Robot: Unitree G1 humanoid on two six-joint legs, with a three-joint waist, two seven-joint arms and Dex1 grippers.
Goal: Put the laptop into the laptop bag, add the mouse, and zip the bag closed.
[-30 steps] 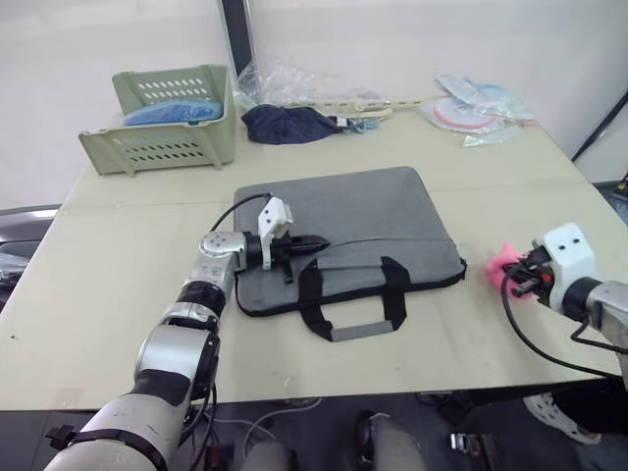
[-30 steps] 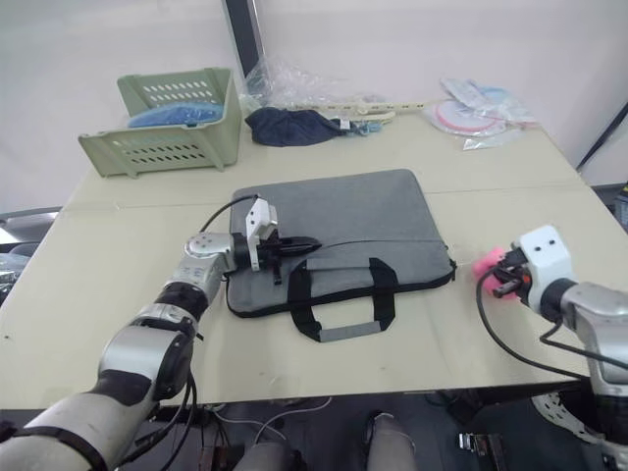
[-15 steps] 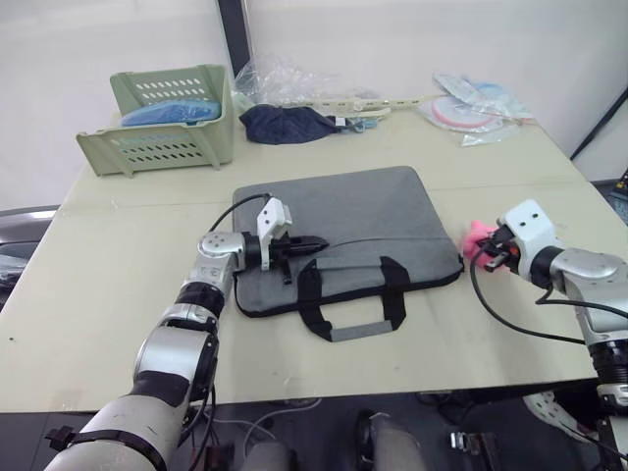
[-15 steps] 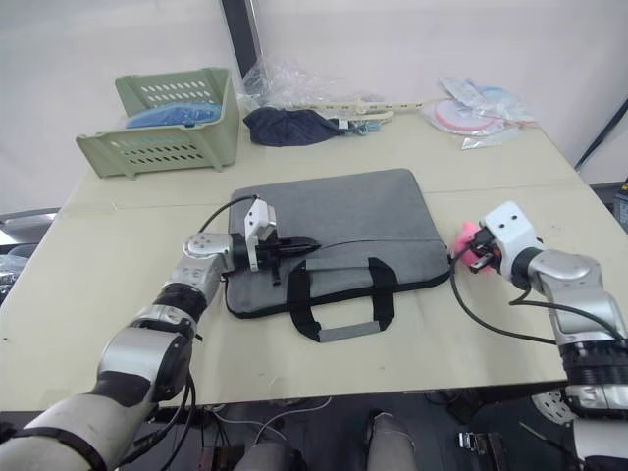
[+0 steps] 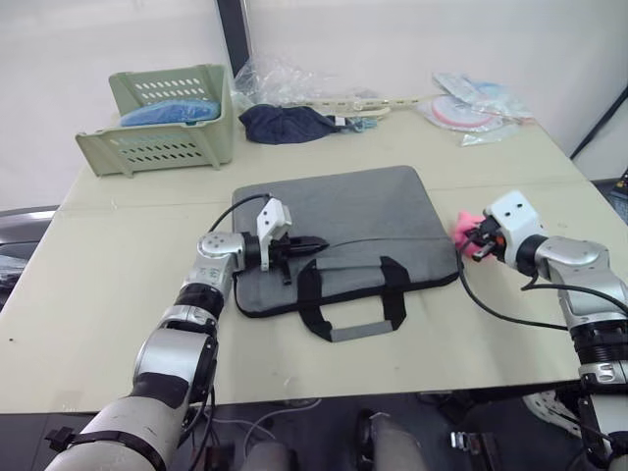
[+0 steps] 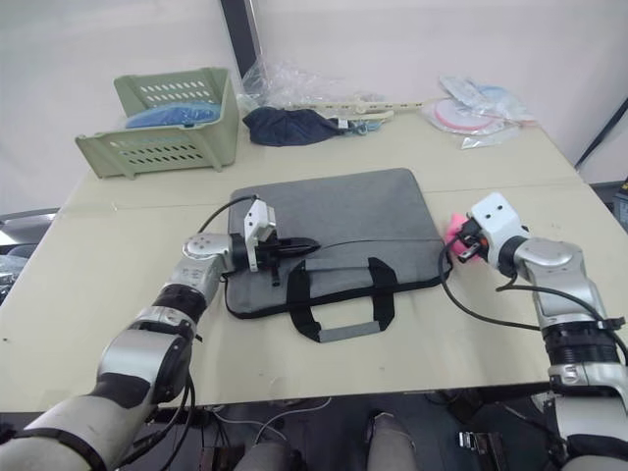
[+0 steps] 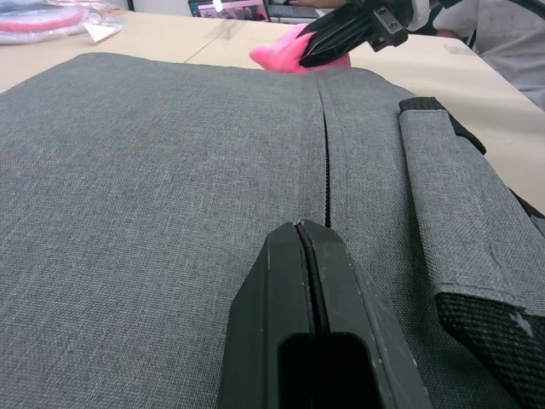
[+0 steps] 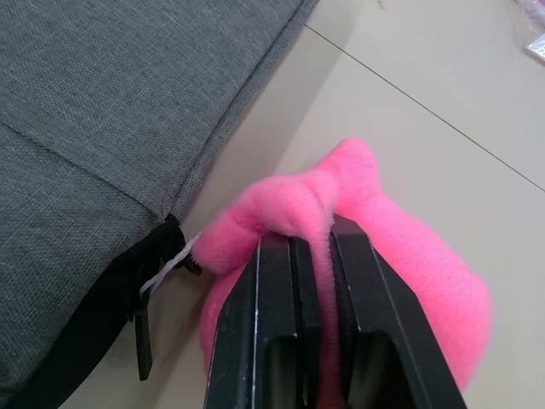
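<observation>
flat grey fabric laptop bag [image 5: 343, 235] with black strap handles lies mid-counter [image 5: 118, 294]. left gripper [image 5: 316, 242] rests on bag's top by the zipper line, jaws pressed together. right gripper [image 8: 311, 247] at bag's right corner, jaws pinching pink fluffy pompom charm [image 8: 409, 256].

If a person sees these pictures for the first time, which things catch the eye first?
Probably the pink pompom, pinched by the right gripper at the right end of the grey laptop bag lying mid-table. Next, the left gripper, shut and resting on the bag's left part beside its black zipper line.
</observation>
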